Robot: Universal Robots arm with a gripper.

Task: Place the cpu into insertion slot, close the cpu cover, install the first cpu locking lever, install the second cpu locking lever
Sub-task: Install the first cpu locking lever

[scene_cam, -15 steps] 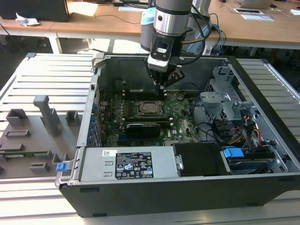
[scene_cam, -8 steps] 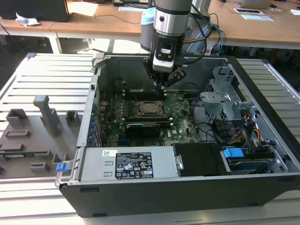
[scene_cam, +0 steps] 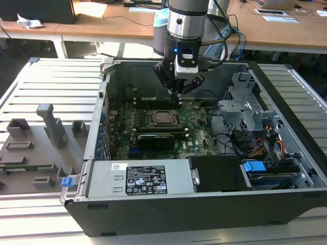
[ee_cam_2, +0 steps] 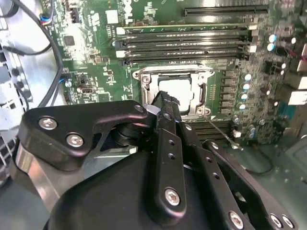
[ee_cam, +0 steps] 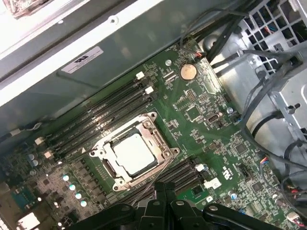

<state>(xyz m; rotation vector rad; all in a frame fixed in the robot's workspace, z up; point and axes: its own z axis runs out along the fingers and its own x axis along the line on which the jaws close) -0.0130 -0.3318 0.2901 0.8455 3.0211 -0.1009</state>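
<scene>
The cpu (ee_cam: 134, 153) lies flat in the insertion slot (scene_cam: 153, 122) on the green motherboard, its silver-grey top showing. The cpu cover (ee_cam: 163, 136) lies down over it, and the chip shows through the cover's window in both wrist views. A thin silver locking lever (ee_cam_2: 223, 132) runs out at an angle from one corner of the socket. My gripper (scene_cam: 177, 98) hangs inside the case just behind the socket in the exterior view. Its fingers (ee_cam_2: 165, 103) are shut with nothing between them, and the tips are close above the cover's edge.
Black memory slots (ee_cam_2: 184, 45) run along both sides of the socket. A long black card (scene_cam: 156, 139) lies in front of it in the exterior view. Drive cages and cable bundles (scene_cam: 245, 115) fill the case at the exterior view's right. A grey power supply (scene_cam: 138, 178) sits at the front.
</scene>
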